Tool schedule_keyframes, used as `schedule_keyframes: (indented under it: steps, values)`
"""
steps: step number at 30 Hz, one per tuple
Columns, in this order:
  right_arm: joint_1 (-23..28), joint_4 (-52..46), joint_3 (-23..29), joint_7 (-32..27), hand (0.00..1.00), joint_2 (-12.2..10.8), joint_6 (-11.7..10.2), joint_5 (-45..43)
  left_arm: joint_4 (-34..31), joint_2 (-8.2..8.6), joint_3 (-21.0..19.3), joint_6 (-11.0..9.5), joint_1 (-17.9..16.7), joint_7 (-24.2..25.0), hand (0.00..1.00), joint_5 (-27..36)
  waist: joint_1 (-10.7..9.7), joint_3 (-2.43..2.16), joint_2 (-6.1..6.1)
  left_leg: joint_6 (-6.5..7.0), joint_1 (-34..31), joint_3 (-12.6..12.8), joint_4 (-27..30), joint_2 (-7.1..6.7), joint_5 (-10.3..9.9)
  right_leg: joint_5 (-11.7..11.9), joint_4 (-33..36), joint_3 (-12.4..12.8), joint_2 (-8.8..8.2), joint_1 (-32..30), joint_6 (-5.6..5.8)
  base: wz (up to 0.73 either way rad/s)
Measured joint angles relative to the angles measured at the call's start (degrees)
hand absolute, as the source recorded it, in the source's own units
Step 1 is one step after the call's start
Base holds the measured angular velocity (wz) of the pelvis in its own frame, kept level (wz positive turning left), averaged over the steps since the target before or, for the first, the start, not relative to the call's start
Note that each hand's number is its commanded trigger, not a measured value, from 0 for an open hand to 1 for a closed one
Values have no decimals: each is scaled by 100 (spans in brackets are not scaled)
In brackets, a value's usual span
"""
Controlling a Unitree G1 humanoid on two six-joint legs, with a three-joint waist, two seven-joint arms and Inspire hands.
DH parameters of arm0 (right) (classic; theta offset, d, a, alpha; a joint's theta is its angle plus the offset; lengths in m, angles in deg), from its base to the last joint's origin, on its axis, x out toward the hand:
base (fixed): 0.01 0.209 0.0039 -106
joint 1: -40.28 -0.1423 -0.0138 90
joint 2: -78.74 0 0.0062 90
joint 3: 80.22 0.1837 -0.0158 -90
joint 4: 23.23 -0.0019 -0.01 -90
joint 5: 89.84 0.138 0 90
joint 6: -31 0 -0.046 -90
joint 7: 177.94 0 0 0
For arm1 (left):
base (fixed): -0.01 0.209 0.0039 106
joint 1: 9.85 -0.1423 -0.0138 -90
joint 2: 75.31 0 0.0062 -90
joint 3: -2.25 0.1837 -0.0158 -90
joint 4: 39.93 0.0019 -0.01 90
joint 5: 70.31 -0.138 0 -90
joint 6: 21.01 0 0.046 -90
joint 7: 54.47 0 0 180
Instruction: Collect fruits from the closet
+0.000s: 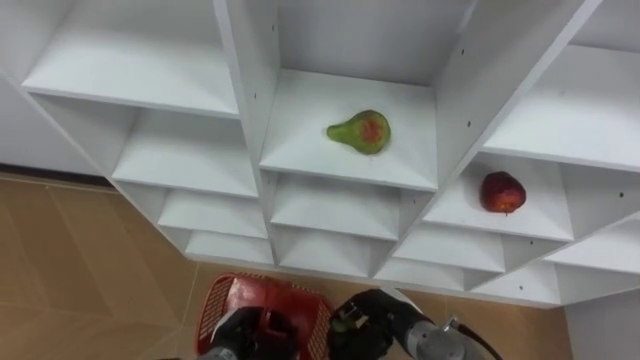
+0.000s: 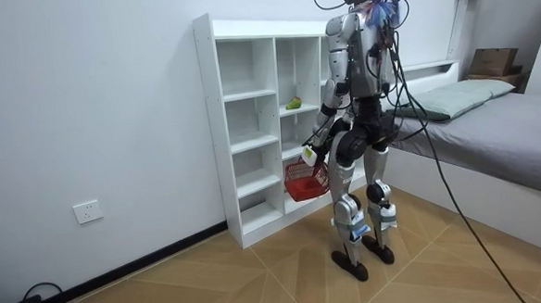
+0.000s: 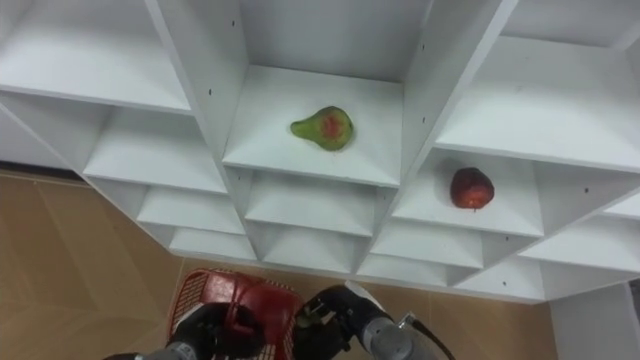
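Left eye view: left hand (image 1: 238, 335) sits low at the bottom edge, curled onto the red basket (image 1: 290, 300), which lies right under it. Right hand (image 1: 362, 320) is just beside it, on its right, at the basket's right rim. Can't tell whether the right hand is spread or closed. The pear (image 1: 360, 131) lies on its side in the middle compartment of the white shelf (image 1: 300, 150), well above both hands and nearly straight up from the right hand. The red fruit (image 1: 502, 192) is in the next compartment, up and to the right of the right hand. Both fruits are well apart from the hands. Can't tell what is inside the basket.

Room view: robot stands upright facing the shelf, with a bed (image 2: 501, 121) behind it. The left hand hangs at thigh height with the basket under it, between the robot's leg and the shelf. The pear sits in a compartment above that hand, about waist height.

Right eye view: same layout. Left hand is on the basket at the bottom edge, with the right hand just beside it. The pear is nearly straight up from the right hand, and the red fruit is up and to its right.
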Motion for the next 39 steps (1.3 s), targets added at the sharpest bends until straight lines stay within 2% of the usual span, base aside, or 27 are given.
schedule_keyframes:
  steps: [6,10,13,24,33,39]
  values:
    - [-10,1,-7,-161,100,-22,0,-17,1,45,7,0,26,-2,100,-1,12,8,14,1,-18,-39,12,0,-1,0,49,-21,-1,-3,0,3]
    - [-9,1,-3,-212,100,-29,0,-16,0,86,7,0,53,-2,100,-2,13,7,24,3,-58,-90,35,-7,1,0,49,-122,-7,-6,0,7]
    - [-26,1,-2,-213,100,-31,0,-16,1,133,6,0,59,11,100,-3,75,7,25,5,-72,-101,39,-7,3,0,49,-135,-6,-15,0,2]
    - [-213,30,-56,-312,100,-48,-2,20,88,136,117,0,88,118,100,0,141,4,23,10,-6,-121,55,-21,10,0,49,-136,-19,21,0,0]
    - [-225,139,-45,-310,100,-175,-9,55,151,145,110,-1,137,148,100,0,139,6,22,13,10,-118,40,-22,15,0,49,-133,-23,33,0,0]
    - [-261,345,-44,-313,100,-173,-10,265,372,184,113,-5,249,161,100,1,137,21,2,15,20,-118,-19,-24,21,0,49,-136,-23,44,1,0]
